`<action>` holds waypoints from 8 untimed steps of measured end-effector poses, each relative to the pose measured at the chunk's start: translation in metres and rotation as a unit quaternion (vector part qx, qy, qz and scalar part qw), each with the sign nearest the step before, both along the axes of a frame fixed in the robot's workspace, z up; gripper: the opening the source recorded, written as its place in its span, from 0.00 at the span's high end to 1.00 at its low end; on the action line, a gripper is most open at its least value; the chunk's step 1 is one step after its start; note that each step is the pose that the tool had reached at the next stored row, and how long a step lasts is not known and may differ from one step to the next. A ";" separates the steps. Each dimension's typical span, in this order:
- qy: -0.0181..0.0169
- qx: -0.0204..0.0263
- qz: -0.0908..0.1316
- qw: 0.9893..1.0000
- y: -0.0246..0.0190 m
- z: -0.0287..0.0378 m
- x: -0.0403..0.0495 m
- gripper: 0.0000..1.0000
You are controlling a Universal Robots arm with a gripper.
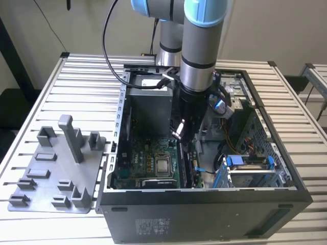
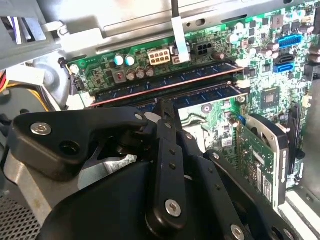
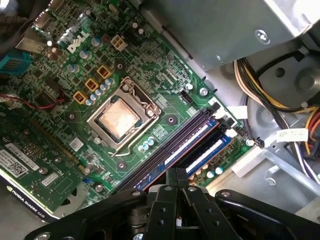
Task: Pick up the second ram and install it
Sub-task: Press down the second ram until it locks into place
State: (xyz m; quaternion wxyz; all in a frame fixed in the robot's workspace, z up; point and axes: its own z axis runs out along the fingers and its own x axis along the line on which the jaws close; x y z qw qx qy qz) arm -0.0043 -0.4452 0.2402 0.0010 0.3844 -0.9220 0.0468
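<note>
In both wrist views two dark memory sticks stand side by side in the green motherboard's (image 3: pixel 150 75) long slots. The second ram (image 2: pixel 205 93) (image 3: pixel 212 150) is the one nearer my gripper, and it sits in its slot. My gripper (image 2: pixel 165 105) (image 3: pixel 176 173) is shut, its black fingertips pressed together right over this stick's top edge with nothing between them. I cannot tell whether they touch it. The other stick (image 2: pixel 150 82) (image 3: pixel 192 142) lies just beyond. In the exterior view my gripper (image 1: pixel 179 135) reaches down into the open computer case (image 1: pixel 204 204).
A grey plastic tray (image 1: pixel 56 173) with upright posts lies on the slatted table at the exterior view's left. Inside the case are the processor socket (image 3: pixel 119 119), a graphics card (image 2: pixel 262 165), the power supply box (image 1: pixel 148 104), a blue drive cage (image 1: pixel 250 171) and loose cables (image 3: pixel 280 95).
</note>
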 end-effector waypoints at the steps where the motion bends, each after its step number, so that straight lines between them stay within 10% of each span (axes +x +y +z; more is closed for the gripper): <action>1: 0.001 0.000 0.003 1.000 0.0000 0.0000 0.0000 0.89; 8: 0.017 0.009 0.028 0.999 0.0000 -0.0002 -0.0001 0.89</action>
